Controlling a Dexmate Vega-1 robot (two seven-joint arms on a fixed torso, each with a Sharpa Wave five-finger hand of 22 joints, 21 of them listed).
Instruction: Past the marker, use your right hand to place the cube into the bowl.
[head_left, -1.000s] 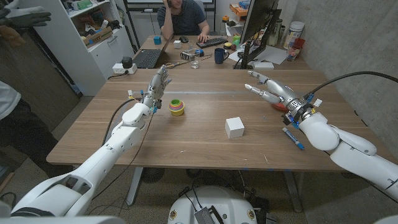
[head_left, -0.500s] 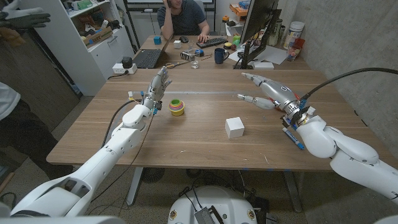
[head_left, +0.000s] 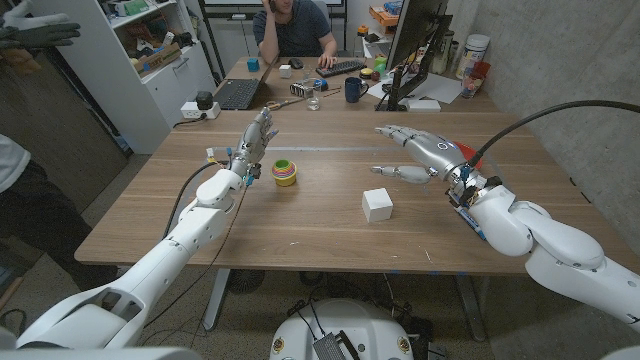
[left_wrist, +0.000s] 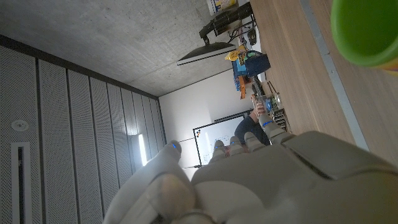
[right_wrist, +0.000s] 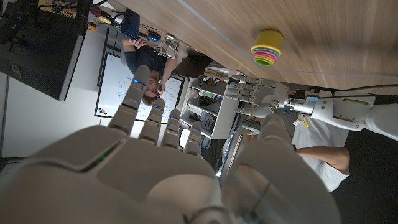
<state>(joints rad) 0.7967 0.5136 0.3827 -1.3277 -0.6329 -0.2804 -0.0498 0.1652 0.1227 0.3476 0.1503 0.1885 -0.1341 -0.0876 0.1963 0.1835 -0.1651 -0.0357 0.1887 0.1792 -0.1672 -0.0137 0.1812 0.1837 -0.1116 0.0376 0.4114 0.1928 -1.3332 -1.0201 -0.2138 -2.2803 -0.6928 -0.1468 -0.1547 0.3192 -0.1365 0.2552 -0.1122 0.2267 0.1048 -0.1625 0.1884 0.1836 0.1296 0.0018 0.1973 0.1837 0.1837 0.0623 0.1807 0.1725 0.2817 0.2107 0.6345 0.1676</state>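
The small white cube (head_left: 378, 204) sits mid-table, near the front, w/ the right hand (head_left: 425, 152) just past it on the far right, fingers spread, holding nothing. The cube looks light and stiff w/ smooth sides, maybe slippery; best grab two opposite flat sides. The stacked rainbow plastic bowl (head_left: 285, 172) sits left, by the left hand (head_left: 253, 140), fingers apart & empty. The blue marker (head_left: 467, 217) is mostly hidden under the right arm.

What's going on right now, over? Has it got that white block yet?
Right hand open, in the air beyond the cube, nothing held. Left hand open beside the bowl. Cube on the table, untouched. Marker under right wrist; nothing between cube and bowl.
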